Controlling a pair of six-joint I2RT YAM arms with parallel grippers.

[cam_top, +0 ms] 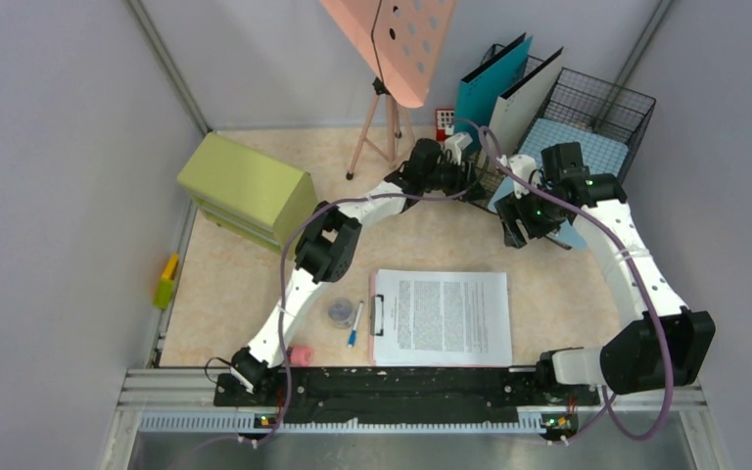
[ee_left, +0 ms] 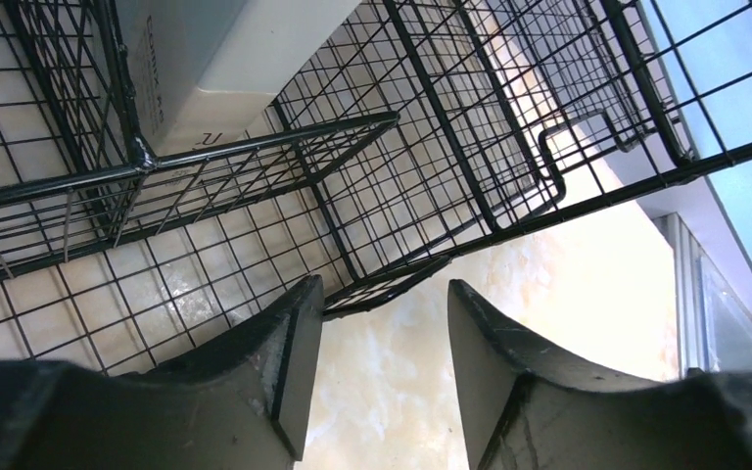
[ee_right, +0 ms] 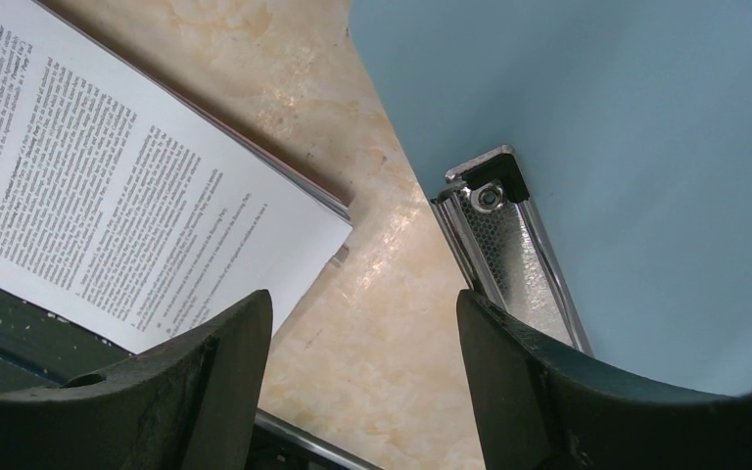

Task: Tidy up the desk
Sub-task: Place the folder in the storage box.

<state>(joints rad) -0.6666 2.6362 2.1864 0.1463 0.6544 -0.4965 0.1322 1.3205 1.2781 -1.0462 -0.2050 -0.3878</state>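
The desk [cam_top: 431,245] is a pale beige marbled tabletop. My left gripper [cam_top: 477,178] reaches to the back, open and empty, just in front of a black wire file rack [ee_left: 421,147]; in the left wrist view [ee_left: 382,328] its jaws stand apart over bare desk [ee_left: 392,392]. My right gripper [cam_top: 521,231] hovers well above the desk beside a light blue clipboard [ee_right: 597,127] with a metal clip [ee_right: 509,245]. In the right wrist view [ee_right: 364,328] it is open and empty. A clipboard with a printed sheet [cam_top: 441,315] lies at the front middle and also shows in the right wrist view [ee_right: 108,186].
A green drawer cabinet [cam_top: 245,191] stands at left. A pink perforated stand on a tripod [cam_top: 392,49], a teal folder [cam_top: 490,83], a white binder [cam_top: 527,93] and a wire basket [cam_top: 602,117] are at the back. A pen [cam_top: 353,323], a small round lid [cam_top: 339,311] and a pink eraser [cam_top: 301,355] lie near front.
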